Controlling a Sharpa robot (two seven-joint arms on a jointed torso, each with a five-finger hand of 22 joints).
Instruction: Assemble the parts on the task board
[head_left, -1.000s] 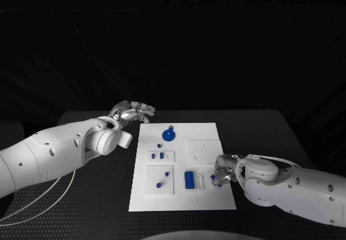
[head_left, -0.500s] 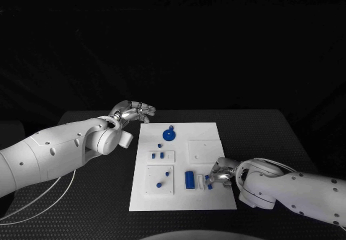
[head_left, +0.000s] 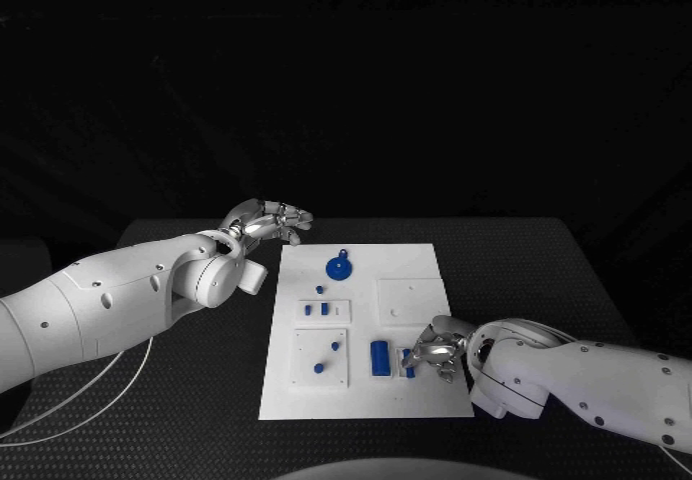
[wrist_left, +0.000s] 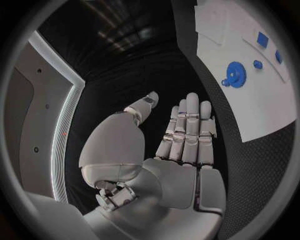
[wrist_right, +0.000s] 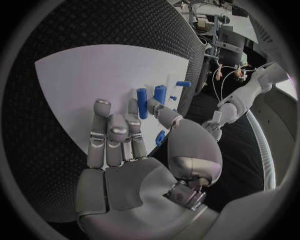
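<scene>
Right hand working at the near right of the task board, a small blue part at its fingers

The black counter carries the white task board at its middle, with blue parts spread over it: a round gear-like part at the far end, a blue cylinder lying near the near right corner, and smaller pegs on the left side. The left hand hovers off the board's far left corner, fingers straight and close together, holding nothing. The right hand sits over the board just right of the cylinder; in the right wrist view a small blue part lies against its thumb, though I cannot tell whether it is truly pinched. The step in hand looks like seating this piece beside the cylinder. Next it likely calls for a fine, careful lowering into the slot without knocking the cylinder.
</scene>
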